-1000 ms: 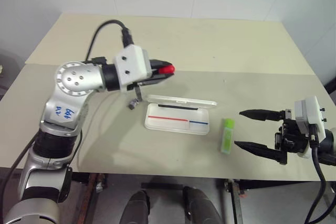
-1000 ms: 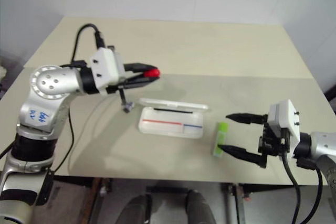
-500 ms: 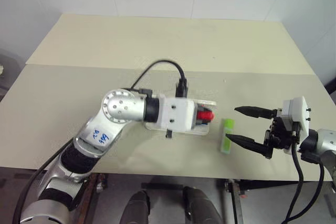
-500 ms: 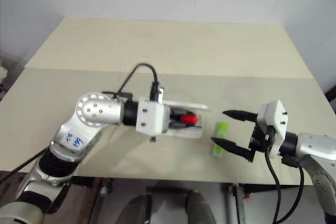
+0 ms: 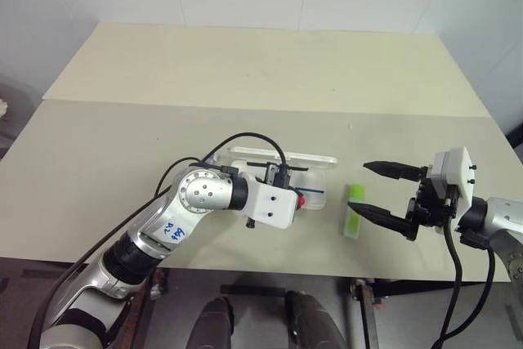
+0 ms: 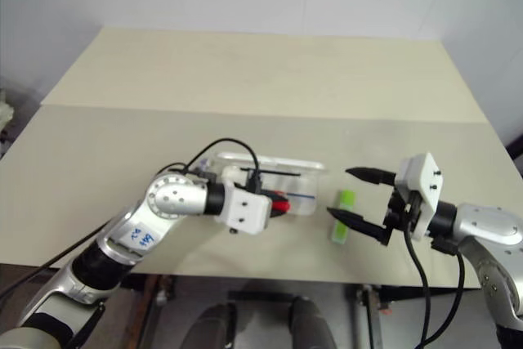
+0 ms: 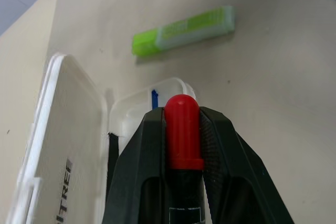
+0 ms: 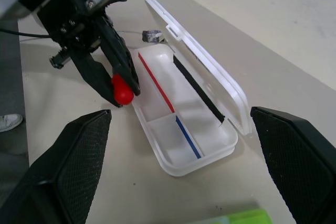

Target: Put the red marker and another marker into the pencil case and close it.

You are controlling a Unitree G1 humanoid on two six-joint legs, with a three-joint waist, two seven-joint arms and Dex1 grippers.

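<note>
Right now the red marker [image 7: 181, 129] is pinched between the two black fingers of the left hand [image 8: 113, 80], with its red tip sticking out past them. It sits low at the near long edge of the pencil case [image 8: 181, 140], about halfway along it, and it does not look like it is inside yet. The case lies open on the table [image 5: 245, 71] with its lid [image 7: 63, 145] folded back on the far side. The marker points along the case toward its blue-line end, so the two long shapes run nearly the same way. My guess is the next move is a small slide over the near wall, then letting go.

Past the blue-line end of the case lies the green marker [image 5: 354, 212], set crosswise to the case. The right hand [image 5: 384, 194] is just beyond it, fingers spread wide and holding nothing, much closer to it than the left hand is.
</note>
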